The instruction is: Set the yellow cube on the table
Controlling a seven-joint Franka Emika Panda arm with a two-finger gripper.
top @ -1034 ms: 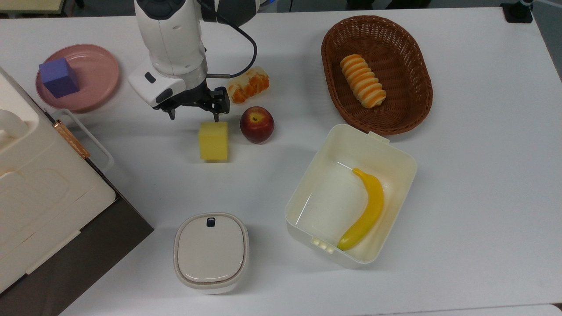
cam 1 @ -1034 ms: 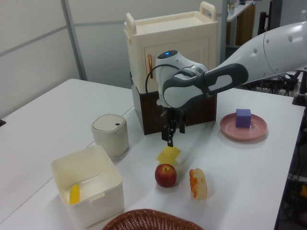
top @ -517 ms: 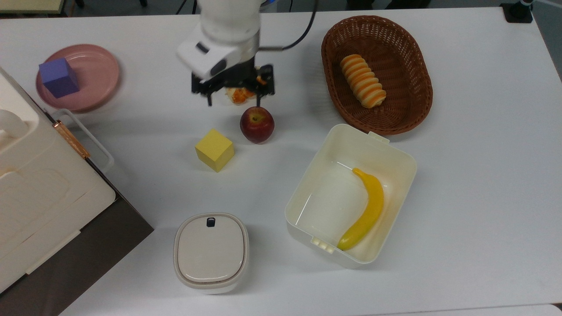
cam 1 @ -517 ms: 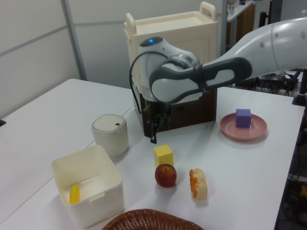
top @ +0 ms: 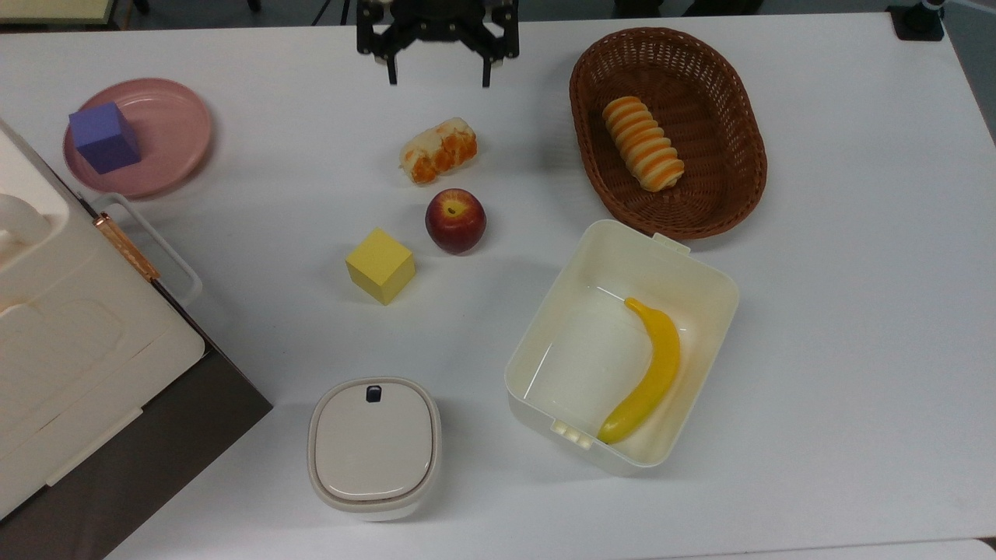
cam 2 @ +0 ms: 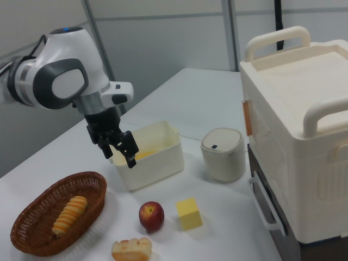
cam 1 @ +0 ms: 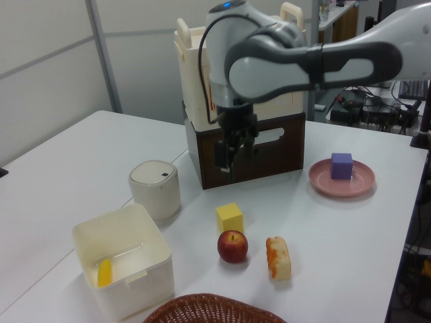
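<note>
Resting flat on the table [top: 817, 311], the yellow cube [top: 380, 265] had settled beside the apple [top: 455, 221]; the claw [top: 437, 78], spread wide and empty, had withdrawn, so placement looked complete.

The arm is reaching across from the left view's right, its white and grey wrist bending downward. The claw [top: 437, 78] [cam 1: 227, 156] [cam 2: 120, 155] is hanging in the air above the table [top: 840, 311], pointing down, its two black fingers [cam 2: 132, 161] standing spread apart and gripping nothing.
</note>
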